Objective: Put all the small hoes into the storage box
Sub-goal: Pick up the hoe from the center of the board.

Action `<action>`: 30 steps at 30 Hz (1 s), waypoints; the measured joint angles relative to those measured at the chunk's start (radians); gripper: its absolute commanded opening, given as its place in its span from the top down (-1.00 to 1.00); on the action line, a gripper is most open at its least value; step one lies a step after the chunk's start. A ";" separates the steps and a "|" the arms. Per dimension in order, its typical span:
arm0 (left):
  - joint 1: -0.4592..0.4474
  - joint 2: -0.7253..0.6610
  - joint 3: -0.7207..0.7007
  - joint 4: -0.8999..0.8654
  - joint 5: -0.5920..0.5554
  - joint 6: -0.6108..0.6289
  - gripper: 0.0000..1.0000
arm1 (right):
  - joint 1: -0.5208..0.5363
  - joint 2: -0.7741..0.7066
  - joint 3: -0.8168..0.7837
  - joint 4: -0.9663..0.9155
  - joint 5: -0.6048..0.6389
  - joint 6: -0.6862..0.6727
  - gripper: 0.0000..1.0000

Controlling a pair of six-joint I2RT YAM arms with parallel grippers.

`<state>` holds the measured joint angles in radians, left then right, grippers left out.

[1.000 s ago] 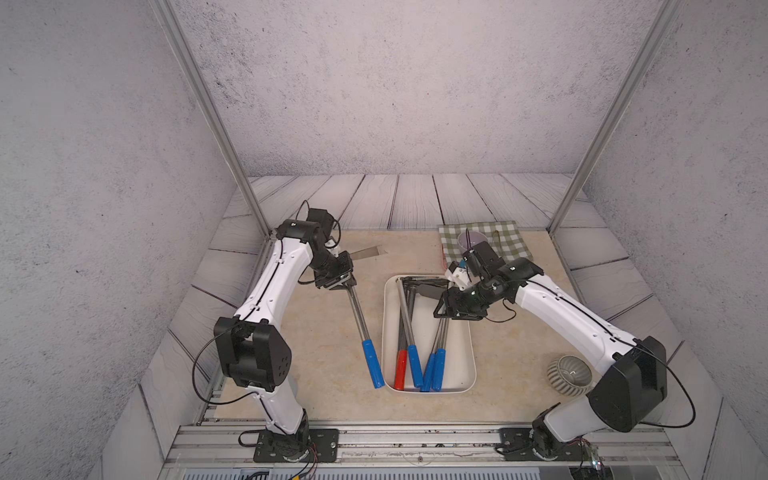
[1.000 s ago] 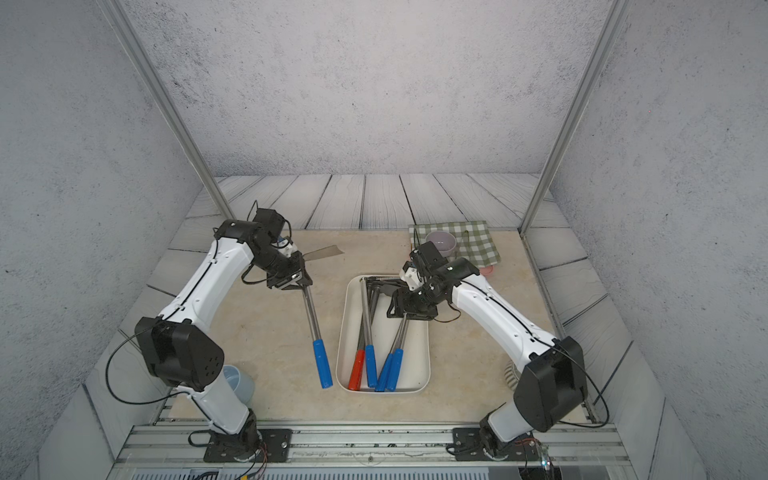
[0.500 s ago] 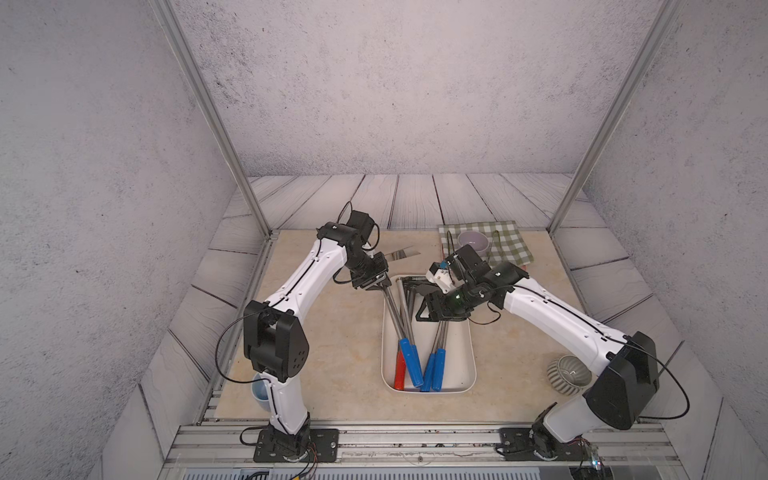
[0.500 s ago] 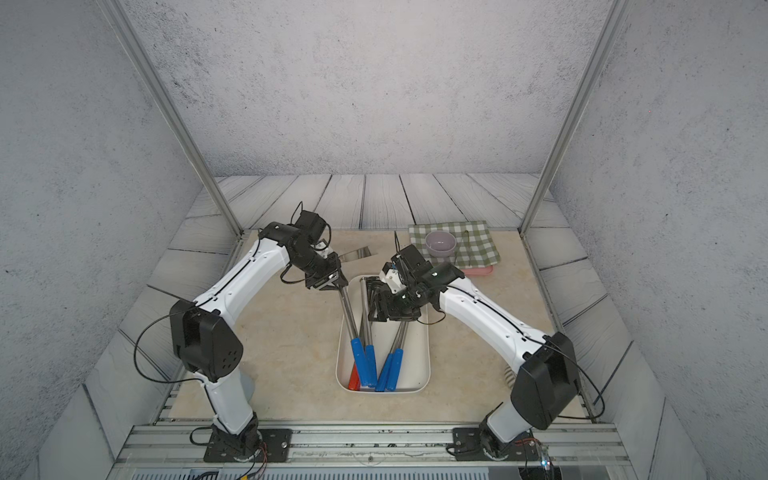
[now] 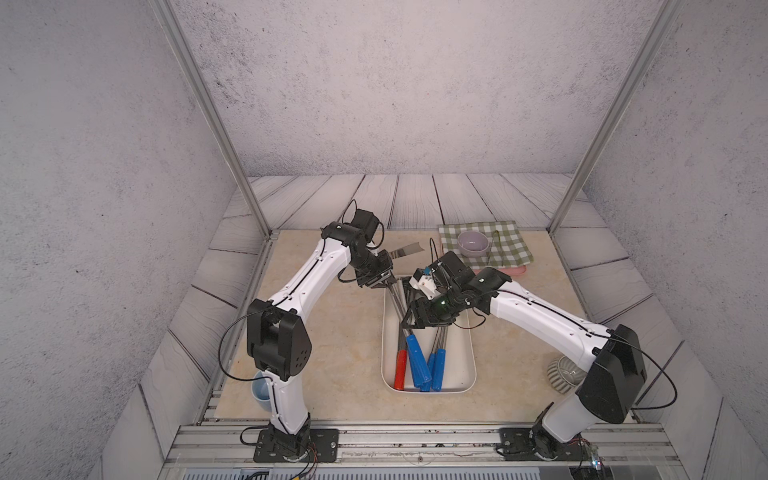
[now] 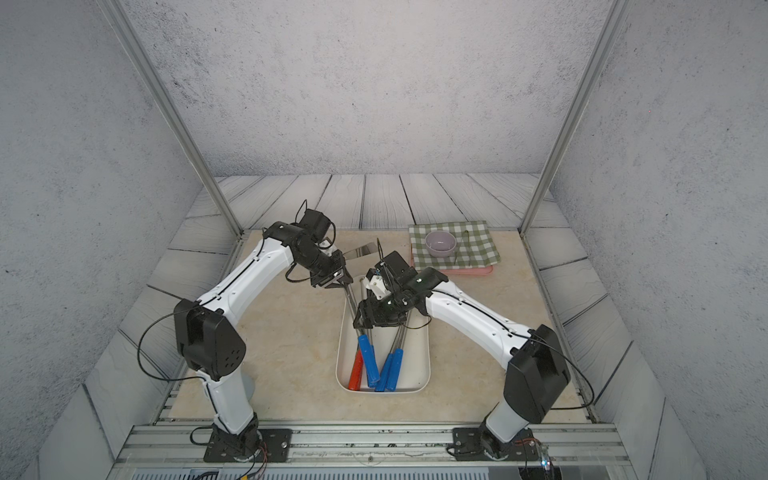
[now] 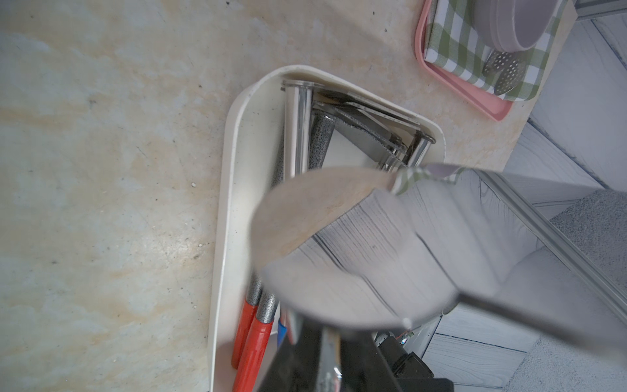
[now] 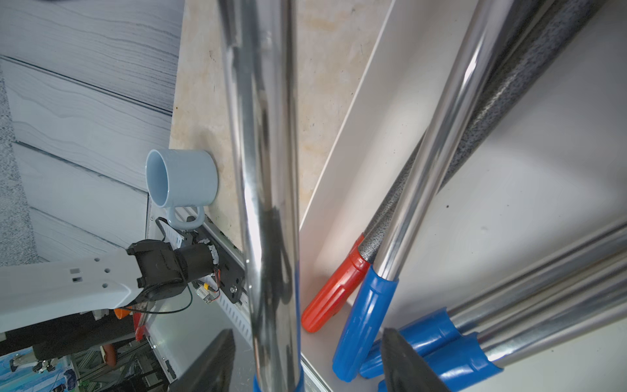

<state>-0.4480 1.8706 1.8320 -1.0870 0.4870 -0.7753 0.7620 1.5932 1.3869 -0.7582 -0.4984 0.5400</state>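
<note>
The small hoe has a shiny blade, a chrome shaft and a blue handle, and slants over the cream-white storage box. My left gripper is shut on its shaft just below the blade. That blade fills the left wrist view above the left gripper. My right gripper stands open around the lower shaft. In the right wrist view the shaft runs between its fingers with gaps on both sides. The blue handle lies over other tools in the box.
The box holds two red-handled tools and several blue-handled ones. A pink tray with green checked cloth, a lilac bowl and tongs sits at the back right. A blue mug stands front left, a ribbed grey object front right.
My left arm has swung right, carrying the hoe from the bare table to over the box. My right gripper has moved left around its shaft, jaws a little wider.
</note>
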 measured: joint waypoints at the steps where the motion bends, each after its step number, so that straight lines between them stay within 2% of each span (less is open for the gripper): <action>1: -0.002 0.001 0.001 0.000 0.000 -0.001 1.00 | 0.003 0.004 0.000 0.004 -0.002 0.003 -0.38; 7: -0.008 0.007 0.002 0.005 0.000 -0.009 1.00 | 0.019 0.032 0.000 0.042 -0.032 0.034 -0.19; 9: -0.008 0.008 0.002 0.008 0.000 -0.010 1.00 | 0.022 0.035 0.000 0.056 -0.039 0.045 -0.04; 14: -0.008 0.008 0.002 0.008 0.000 -0.011 1.00 | 0.023 0.035 -0.001 0.079 -0.049 0.074 0.59; 21: -0.008 0.008 0.000 0.011 0.001 -0.007 1.00 | 0.023 0.035 -0.003 0.083 -0.052 0.079 1.00; 22: -0.008 0.008 -0.003 0.016 0.003 -0.007 1.00 | 0.023 0.035 -0.003 0.083 -0.052 0.080 1.00; 23: -0.008 0.006 -0.010 0.024 0.007 -0.007 0.93 | 0.023 0.035 -0.004 0.082 -0.051 0.082 1.00; 27: -0.008 -0.021 -0.082 0.090 0.025 -0.015 0.33 | 0.023 0.035 -0.011 0.079 -0.051 0.095 1.00; 28: -0.008 -0.036 -0.115 0.122 0.035 -0.022 0.24 | 0.023 0.035 -0.013 0.079 -0.052 0.098 1.00; 30: -0.008 -0.073 -0.187 0.195 0.059 -0.043 0.17 | 0.023 0.035 -0.013 0.082 -0.054 0.103 1.00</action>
<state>-0.4564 1.7977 1.6451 -0.8921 0.5461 -0.8185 0.7849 1.6283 1.3739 -0.6758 -0.5522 0.6430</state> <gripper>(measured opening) 0.388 0.245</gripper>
